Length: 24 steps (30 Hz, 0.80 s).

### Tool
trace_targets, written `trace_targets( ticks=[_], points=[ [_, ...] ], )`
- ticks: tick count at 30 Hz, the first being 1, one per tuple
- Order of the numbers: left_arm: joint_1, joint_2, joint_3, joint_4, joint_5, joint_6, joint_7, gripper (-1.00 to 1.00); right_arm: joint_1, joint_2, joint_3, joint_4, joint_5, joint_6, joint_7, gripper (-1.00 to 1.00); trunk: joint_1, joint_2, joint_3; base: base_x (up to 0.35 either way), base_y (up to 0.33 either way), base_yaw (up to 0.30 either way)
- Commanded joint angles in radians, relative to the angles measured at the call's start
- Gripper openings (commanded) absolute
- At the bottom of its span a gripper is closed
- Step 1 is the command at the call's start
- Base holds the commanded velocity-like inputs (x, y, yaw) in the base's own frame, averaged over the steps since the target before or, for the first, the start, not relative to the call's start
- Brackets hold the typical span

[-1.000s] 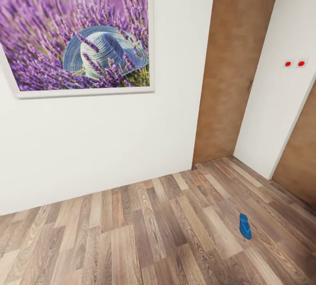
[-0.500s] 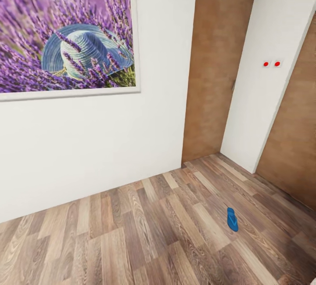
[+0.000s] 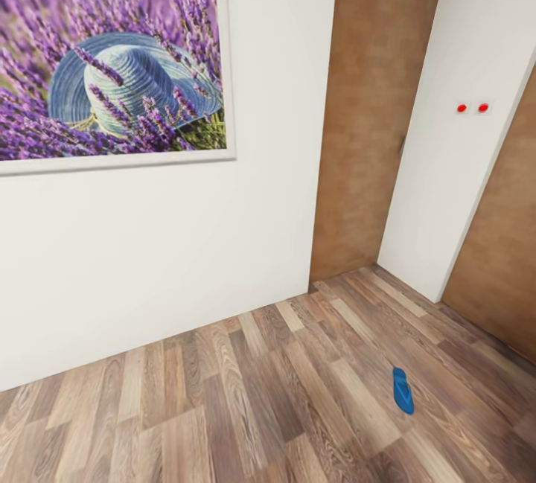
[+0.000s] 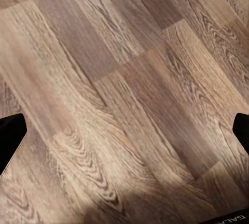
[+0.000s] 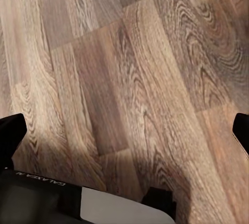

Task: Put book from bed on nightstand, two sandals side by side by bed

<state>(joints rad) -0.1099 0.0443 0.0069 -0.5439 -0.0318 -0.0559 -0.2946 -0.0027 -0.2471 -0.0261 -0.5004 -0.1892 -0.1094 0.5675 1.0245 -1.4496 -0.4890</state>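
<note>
One bright blue sandal (image 3: 403,390) lies alone on the wood-plank floor (image 3: 246,401) at the lower right of the head view, its long sole pointing away from me. The book, the bed and the nightstand are out of view. In the left wrist view my left gripper (image 4: 124,130) is open, its dark fingertips (image 4: 10,133) wide apart at the picture's edges with bare planks between them. In the right wrist view my right gripper (image 5: 124,130) is open in the same way over bare floor, with nothing held between its fingertips (image 5: 11,130).
A white wall (image 3: 164,245) with a large framed lavender-and-hat picture (image 3: 112,66) stands straight ahead. A brown wooden door (image 3: 368,118) sits in the corner to the right, beside a white wall section with two red dots (image 3: 473,107). Another brown panel (image 3: 502,267) is at far right.
The camera has turned and shifted, so the whole view slid: the picture moved left, and the sandal moved left, then slightly down and right. The sandal itself lies still.
</note>
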Motion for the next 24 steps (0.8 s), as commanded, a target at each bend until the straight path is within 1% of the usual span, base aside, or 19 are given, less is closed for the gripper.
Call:
trace_targets(
  ticks=[1, 11, 17, 24],
  points=[
    [-0.001, 0.0, 0.001, 0.001, -0.003, -0.004, -0.003, 1.0, 0.0, 0.0, -0.002, 0.001, -0.005, 0.0, 0.006, 1.0, 0.001, 0.0, -0.001, 0.311, 0.0, 0.0],
    [-0.001, 0.0, 0.001, 0.001, -0.003, -0.004, -0.003, 1.0, 0.0, -0.001, -0.003, 0.002, -0.006, 0.0, 0.008, 1.0, 0.001, 0.0, -0.001, 0.305, 0.0, -0.005],
    [-0.001, 0.0, 0.001, 0.001, -0.003, -0.004, -0.003, 1.0, 0.0, -0.001, -0.003, 0.001, -0.006, 0.0, 0.012, 1.0, 0.001, 0.0, 0.002, 0.24, 0.0, -0.195],
    [-0.001, 0.0, 0.001, 0.0, -0.003, -0.004, -0.003, 1.0, 0.0, -0.001, -0.003, 0.001, -0.006, 0.0, 0.009, 1.0, 0.001, 0.0, 0.007, 0.033, 0.0, -0.258]
  ],
)
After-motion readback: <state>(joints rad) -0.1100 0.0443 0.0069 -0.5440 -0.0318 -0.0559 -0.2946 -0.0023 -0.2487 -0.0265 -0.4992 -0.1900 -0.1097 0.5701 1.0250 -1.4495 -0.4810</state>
